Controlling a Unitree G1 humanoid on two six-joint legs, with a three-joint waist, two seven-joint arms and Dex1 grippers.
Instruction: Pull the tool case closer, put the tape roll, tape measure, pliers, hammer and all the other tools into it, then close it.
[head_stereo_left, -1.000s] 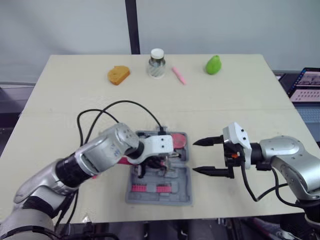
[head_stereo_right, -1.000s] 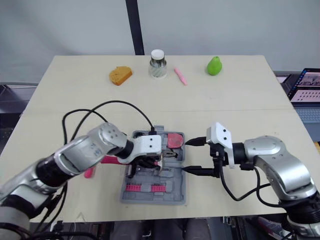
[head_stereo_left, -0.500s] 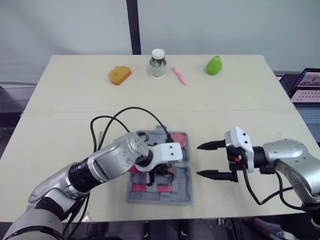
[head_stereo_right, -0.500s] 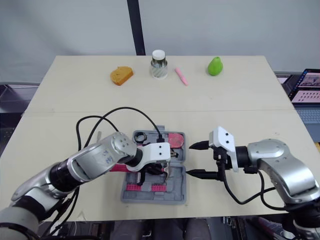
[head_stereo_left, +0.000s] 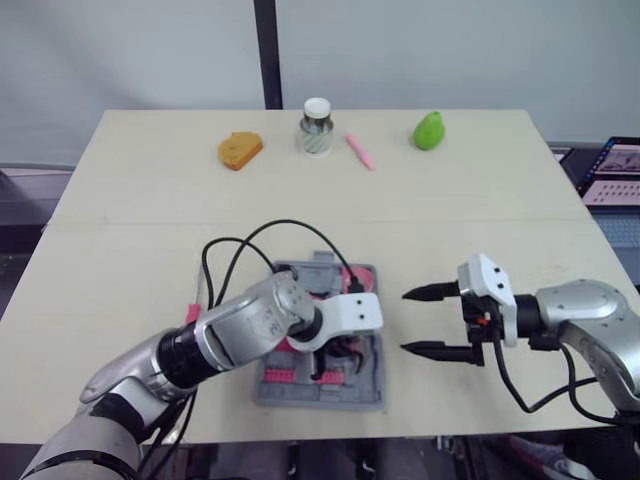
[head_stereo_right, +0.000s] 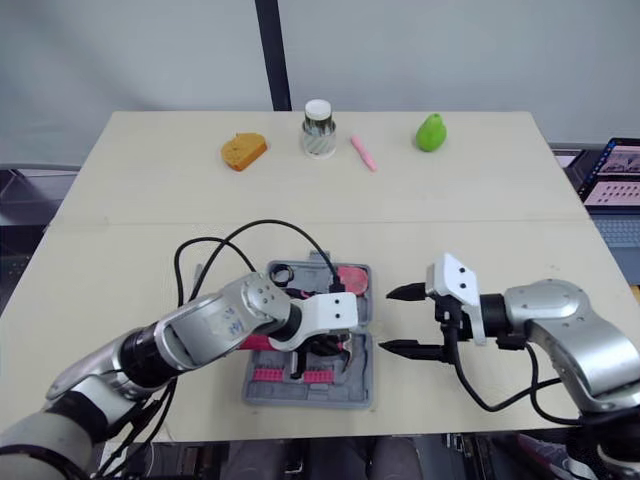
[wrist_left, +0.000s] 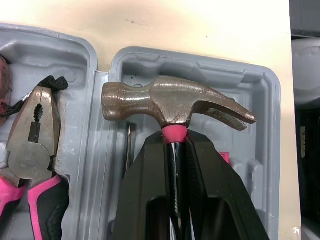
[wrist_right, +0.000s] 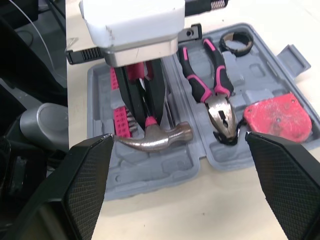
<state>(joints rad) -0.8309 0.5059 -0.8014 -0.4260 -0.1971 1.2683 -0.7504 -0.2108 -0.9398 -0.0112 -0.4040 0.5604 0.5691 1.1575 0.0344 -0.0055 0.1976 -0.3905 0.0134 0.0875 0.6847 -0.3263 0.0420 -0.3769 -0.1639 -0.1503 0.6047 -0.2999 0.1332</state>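
The grey tool case (head_stereo_left: 372, 392) lies open near the table's front edge. In it are the pink-handled pliers (wrist_right: 215, 100), the red tape measure (wrist_right: 277, 112) and the black tape roll (wrist_right: 236, 41). My left gripper (wrist_left: 175, 145) is shut on the hammer (wrist_left: 170, 102) just below its head, at the pink collar. It holds the hammer over the near half of the case (wrist_left: 250, 90), beside the pliers (wrist_left: 32, 150). My right gripper (head_stereo_left: 405, 322) stands open just right of the case, fingers pointing at it, holding nothing.
Along the far edge stand an orange sponge (head_stereo_left: 239, 150), a white-lidded jar (head_stereo_left: 315, 127), a pink marker (head_stereo_left: 358, 151) and a green pear (head_stereo_left: 428, 130). A black cable (head_stereo_left: 250, 245) loops above my left arm. Something pink (head_stereo_left: 192, 312) shows beside the left forearm.
My left gripper has carried the hammer rightward and nearer, over the case's near half. My right gripper has backed a little to the right, still open.
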